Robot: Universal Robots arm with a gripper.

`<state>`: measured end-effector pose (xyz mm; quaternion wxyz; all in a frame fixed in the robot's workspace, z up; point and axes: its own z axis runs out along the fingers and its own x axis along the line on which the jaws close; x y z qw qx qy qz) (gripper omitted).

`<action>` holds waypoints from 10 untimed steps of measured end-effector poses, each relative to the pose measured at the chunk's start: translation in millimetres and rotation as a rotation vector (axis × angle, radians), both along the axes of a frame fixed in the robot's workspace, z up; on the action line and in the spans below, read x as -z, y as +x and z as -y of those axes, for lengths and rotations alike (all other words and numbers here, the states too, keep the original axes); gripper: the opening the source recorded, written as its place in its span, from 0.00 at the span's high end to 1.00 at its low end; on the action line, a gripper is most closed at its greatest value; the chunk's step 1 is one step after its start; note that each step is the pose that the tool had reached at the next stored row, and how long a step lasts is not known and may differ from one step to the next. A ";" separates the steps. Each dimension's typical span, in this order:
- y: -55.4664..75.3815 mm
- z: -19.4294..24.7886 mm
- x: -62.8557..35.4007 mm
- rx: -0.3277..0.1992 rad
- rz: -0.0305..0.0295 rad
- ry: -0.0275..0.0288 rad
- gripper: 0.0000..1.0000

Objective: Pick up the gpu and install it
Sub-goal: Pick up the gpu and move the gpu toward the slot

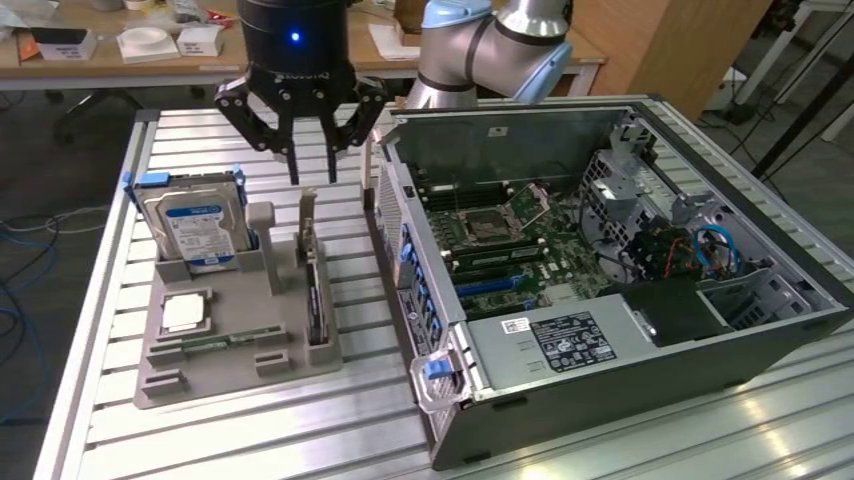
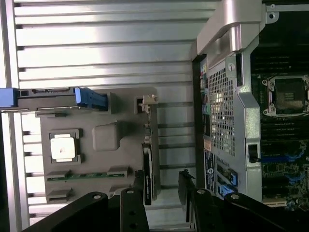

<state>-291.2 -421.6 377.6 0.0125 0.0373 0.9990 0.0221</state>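
Note:
The gpu (image 1: 315, 290) is a thin black card standing on its edge in a slot of the grey holder tray (image 1: 214, 378), beside the open computer case (image 1: 601, 280). In the wrist view the gpu (image 2: 148, 170) runs lengthwise, with its silver bracket at the far end. My gripper (image 1: 312, 172) hangs open above the far end of the card, not touching it, with nothing between its black fingers (image 1: 291, 165). From the wrist, the gripper (image 2: 163, 193) has one finger on each side of the card's near end.
The tray (image 2: 120, 154) also carries a silver hard drive (image 1: 198, 225) with blue clips, a square processor chip (image 1: 184, 312) and a green memory stick (image 1: 220, 342). The case's motherboard (image 1: 514, 240) lies exposed. A cluttered desk (image 1: 134, 45) stands behind the slatted metal table (image 1: 240, 440).

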 end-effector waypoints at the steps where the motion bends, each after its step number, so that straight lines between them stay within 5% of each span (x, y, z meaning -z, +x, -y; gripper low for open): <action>1: 0.0 2.2 1.2 0.000 0.0000 0.0000 0.58; 10: -0.6 20.7 15.6 0.000 0.0001 0.0002 0.58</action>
